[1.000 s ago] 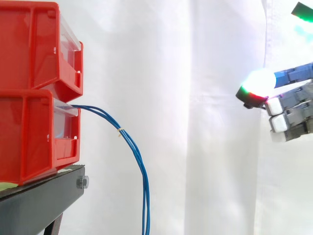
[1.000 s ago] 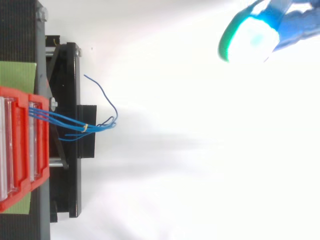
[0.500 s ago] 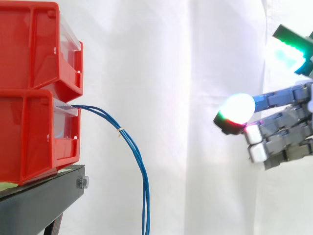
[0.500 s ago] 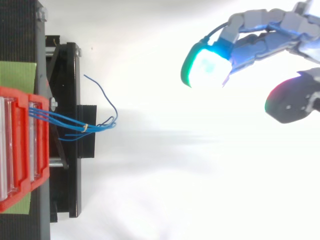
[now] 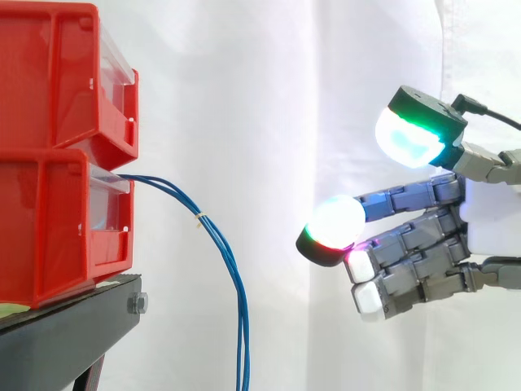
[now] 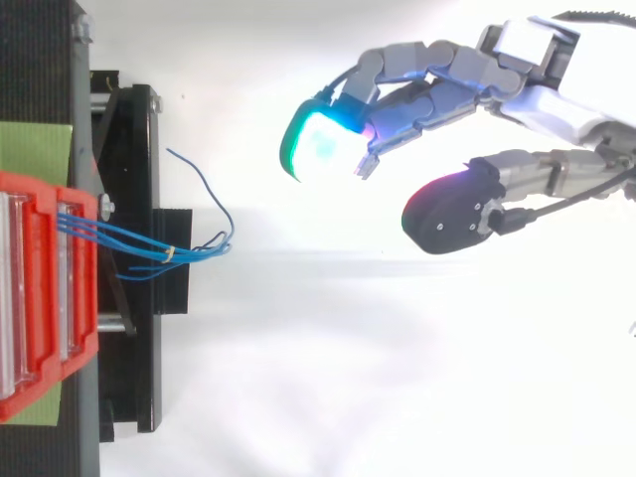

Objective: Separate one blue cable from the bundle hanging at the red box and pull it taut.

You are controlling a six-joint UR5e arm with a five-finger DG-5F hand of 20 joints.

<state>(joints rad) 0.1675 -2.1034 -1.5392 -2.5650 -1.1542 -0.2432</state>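
Hand (image 5: 487, 221): advanced toward red box (image 5: 49, 220) over the last second; fingers (image 5: 332, 224) straight, spread, holding nothing. Blue cable bundle (image 5: 233, 270): ahead of fingers, apart, untouched; separation not begun.

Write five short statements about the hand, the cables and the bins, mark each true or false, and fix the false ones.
1. In the side view the hand is to the right of the blue cables, with a gap between them. True.
2. The hand pinches one cable. False: its fingers are relaxed and open and hold nothing.
3. The cables hang from a hook. False: they come out of the lower red bin of the stack.
4. A small yellowish tie sits on the cables a little way out from the bin. True.
5. One cable is pulled taut. False: all of them hang slack, curving downward.
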